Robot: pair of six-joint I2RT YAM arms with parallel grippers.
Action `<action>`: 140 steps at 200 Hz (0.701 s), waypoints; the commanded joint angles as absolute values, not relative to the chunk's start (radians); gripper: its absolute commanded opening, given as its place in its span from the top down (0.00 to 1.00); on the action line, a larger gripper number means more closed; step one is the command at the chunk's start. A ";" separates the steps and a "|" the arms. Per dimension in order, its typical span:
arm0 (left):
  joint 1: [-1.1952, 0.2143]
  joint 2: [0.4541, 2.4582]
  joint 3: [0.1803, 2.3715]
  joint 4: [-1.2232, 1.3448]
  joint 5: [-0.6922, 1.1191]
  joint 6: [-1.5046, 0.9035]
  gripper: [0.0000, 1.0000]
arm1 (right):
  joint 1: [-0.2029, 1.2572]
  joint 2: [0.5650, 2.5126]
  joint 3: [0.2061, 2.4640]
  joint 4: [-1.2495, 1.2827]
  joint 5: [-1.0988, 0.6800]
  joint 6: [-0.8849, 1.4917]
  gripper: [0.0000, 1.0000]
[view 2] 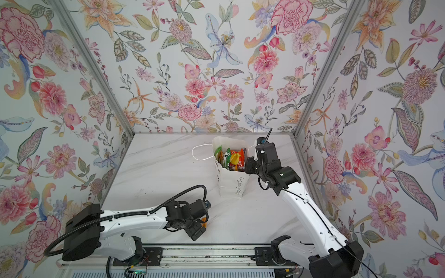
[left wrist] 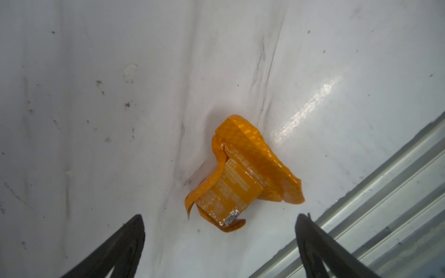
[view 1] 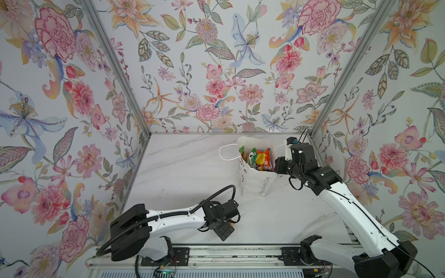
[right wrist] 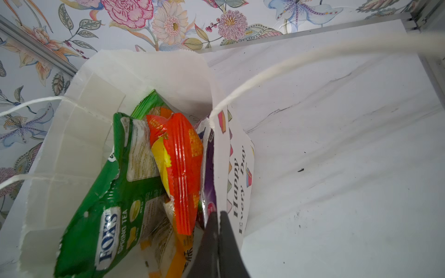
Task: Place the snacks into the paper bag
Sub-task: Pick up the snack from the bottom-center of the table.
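The white paper bag [view 1: 255, 183] [view 2: 231, 185] stands upright at the back right of the table, mouth open. Several snacks fill it: a green FOX'S bag [right wrist: 108, 204], a red-orange sachet [right wrist: 185, 168] and a purple pack [right wrist: 209, 168]. My right gripper [right wrist: 218, 214] [view 1: 279, 166] is shut on the bag's right wall at the rim. One orange-wrapped bar [left wrist: 240, 175] [view 1: 230, 223] lies crumpled on the table near the front edge. My left gripper [left wrist: 220, 216] [view 1: 227, 227] hangs just above it, open wide, its fingertips either side of the bar's near end and not touching it.
An aluminium rail [left wrist: 385, 204] runs along the table's front edge close beside the orange bar. The bag's cord handles [view 1: 225, 152] [right wrist: 289, 65] hang out on both sides. Floral walls [view 1: 72, 120] close in the left, back and right.
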State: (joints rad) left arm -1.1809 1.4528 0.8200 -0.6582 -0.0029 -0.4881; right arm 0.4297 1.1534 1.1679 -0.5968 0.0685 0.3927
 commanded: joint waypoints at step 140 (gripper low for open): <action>-1.195 1.652 0.910 -0.687 -0.024 -0.408 0.56 | 0.404 1.123 1.151 -0.609 0.055 0.382 1.00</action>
